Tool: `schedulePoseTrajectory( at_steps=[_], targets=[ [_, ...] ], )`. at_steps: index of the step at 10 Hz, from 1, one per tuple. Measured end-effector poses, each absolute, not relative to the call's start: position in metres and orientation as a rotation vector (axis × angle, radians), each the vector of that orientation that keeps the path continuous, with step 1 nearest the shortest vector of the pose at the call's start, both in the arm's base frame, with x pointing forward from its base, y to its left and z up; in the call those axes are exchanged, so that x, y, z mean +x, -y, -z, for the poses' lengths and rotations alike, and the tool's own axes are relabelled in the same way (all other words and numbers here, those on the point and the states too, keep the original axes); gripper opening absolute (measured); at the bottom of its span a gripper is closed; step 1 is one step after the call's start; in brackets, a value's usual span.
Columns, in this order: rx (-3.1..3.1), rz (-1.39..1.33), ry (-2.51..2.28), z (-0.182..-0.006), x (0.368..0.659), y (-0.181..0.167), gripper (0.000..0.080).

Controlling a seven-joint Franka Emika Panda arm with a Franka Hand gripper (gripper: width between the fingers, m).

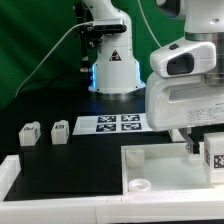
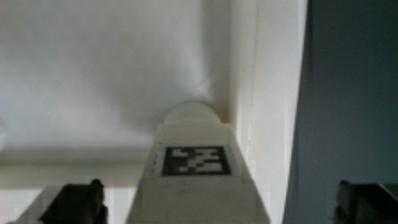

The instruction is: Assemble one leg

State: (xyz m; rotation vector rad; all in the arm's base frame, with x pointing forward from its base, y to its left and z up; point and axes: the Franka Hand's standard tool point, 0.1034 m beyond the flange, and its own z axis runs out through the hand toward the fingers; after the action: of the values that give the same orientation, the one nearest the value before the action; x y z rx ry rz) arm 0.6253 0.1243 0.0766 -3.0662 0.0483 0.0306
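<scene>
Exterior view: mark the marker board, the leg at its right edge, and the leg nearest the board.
marker board [image 1: 117,123], exterior view, bare middle between tags.
leg at the exterior view's right edge [image 1: 213,156], exterior view, its tagged face.
leg nearest the board [image 1: 60,130], exterior view, its tagged front.

The white, round-tipped leg [image 2: 196,150] shows one tag, over the slab [image 1: 160,175].

We watch from the exterior view, slightly raised, facing across the black tabletop [image 1: 60,105] to the white robot base [image 1: 110,60] at twelve o'clock. The wrist view looks down, very near. Both share the small white tagged plastic leg [image 1: 213,156] [image 2: 199,150], at four o'clock outside.
</scene>
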Motion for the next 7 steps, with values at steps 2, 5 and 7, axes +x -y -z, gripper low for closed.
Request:
schedulePoseTrajectory(
  at_steps=[2, 5, 7],
  targets=[
    [-3.060, -0.036, -0.161, -0.0764, 0.6251, -0.1250, 0.0411],
    [-3.013, -0.054, -0.574, -0.0757, 0.6247, -0.1238, 0.0300],
    [-2.893, -0.082, -0.939, -0.0742, 0.6268, -0.1233, 0.0299]
  ],
)
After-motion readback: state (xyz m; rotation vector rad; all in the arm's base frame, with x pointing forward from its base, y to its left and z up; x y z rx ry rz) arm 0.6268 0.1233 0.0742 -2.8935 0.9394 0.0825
